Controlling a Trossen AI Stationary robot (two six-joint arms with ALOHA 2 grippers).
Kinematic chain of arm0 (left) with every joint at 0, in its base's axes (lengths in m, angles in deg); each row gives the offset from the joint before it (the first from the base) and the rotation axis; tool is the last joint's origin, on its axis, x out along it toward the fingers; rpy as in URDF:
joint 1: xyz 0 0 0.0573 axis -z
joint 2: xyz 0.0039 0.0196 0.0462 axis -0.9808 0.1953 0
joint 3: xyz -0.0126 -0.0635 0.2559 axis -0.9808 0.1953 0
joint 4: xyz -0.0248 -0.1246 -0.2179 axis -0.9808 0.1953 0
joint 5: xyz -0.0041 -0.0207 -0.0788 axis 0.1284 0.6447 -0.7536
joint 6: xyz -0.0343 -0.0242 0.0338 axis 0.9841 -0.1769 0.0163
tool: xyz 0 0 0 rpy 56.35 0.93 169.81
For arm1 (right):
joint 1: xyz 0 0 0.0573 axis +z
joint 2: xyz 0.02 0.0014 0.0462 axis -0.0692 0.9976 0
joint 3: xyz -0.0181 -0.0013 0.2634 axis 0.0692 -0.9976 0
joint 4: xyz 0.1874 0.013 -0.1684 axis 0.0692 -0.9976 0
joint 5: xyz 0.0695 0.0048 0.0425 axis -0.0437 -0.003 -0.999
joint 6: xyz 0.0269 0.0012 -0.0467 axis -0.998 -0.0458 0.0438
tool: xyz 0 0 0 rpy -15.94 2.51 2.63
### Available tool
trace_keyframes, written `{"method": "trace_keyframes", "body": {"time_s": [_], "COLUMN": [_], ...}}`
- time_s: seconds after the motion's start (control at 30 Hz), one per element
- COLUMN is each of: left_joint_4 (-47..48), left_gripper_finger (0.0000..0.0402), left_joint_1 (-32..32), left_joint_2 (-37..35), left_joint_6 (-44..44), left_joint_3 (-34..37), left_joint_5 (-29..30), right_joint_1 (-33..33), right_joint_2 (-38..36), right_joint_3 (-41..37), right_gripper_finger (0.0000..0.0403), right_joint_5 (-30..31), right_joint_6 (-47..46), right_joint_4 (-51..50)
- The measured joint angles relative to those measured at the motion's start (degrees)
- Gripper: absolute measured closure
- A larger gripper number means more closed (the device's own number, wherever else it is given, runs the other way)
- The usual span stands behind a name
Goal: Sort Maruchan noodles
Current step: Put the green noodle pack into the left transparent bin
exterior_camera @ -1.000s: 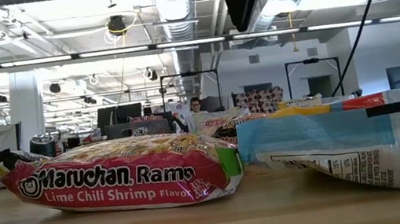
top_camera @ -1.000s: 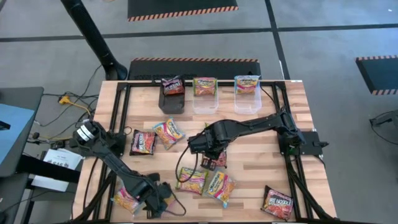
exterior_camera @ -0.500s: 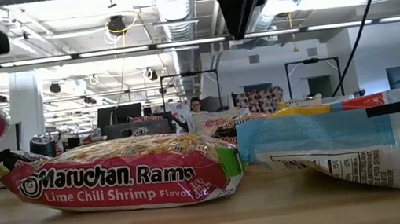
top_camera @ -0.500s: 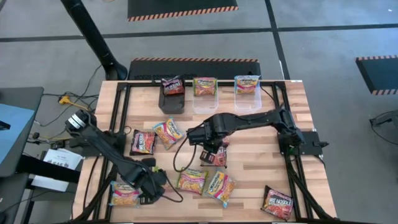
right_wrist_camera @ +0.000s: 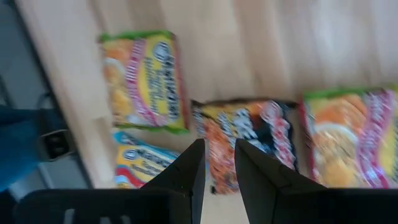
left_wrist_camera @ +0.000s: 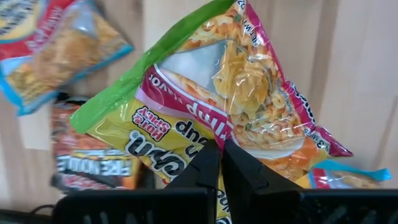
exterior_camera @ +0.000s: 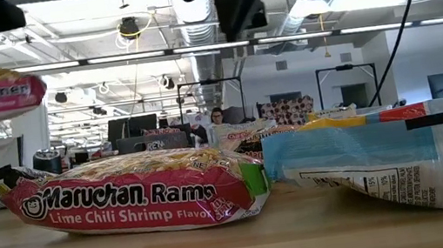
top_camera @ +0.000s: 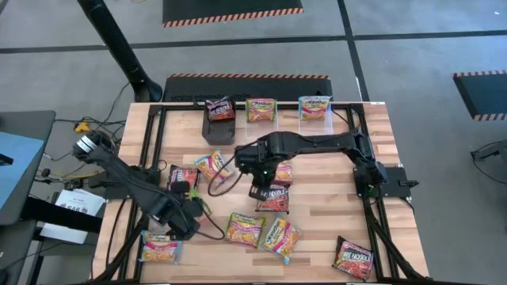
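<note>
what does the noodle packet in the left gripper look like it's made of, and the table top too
The noodle packet pinched in the left gripper looks like thin glossy plastic film: it creases, catches glare, and a clear window shows the noodles inside. The table top looks like light wood planks with a smooth finish, judging by its parallel seams and grain; whether it is solid wood or laminate is not clear.

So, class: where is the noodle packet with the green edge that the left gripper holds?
The lime chili shrimp packet hangs pinched in the shut left gripper, above the table's left side in the high view, near a dark Fire Noodle packet.
</note>
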Motion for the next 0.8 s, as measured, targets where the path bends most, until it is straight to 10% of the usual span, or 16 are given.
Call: {"method": "trace_keyframes", "body": {"time_s": [0.8], "left_joint_4": [3.57], "left_gripper_finger": [0.0401], "left_joint_1": [-7.74], "left_joint_2": [-4.36], "left_joint_6": [-13.26], "left_joint_3": [-0.09], "left_joint_5": [7.67], "right_joint_1": [-5.04], "right_joint_2": [0.0], "right_joint_3": [0.0], "right_gripper_finger": [0.0228], "right_joint_5": [-6.89], "right_joint_6": [6.1], "right_joint_4": [14.35]}}
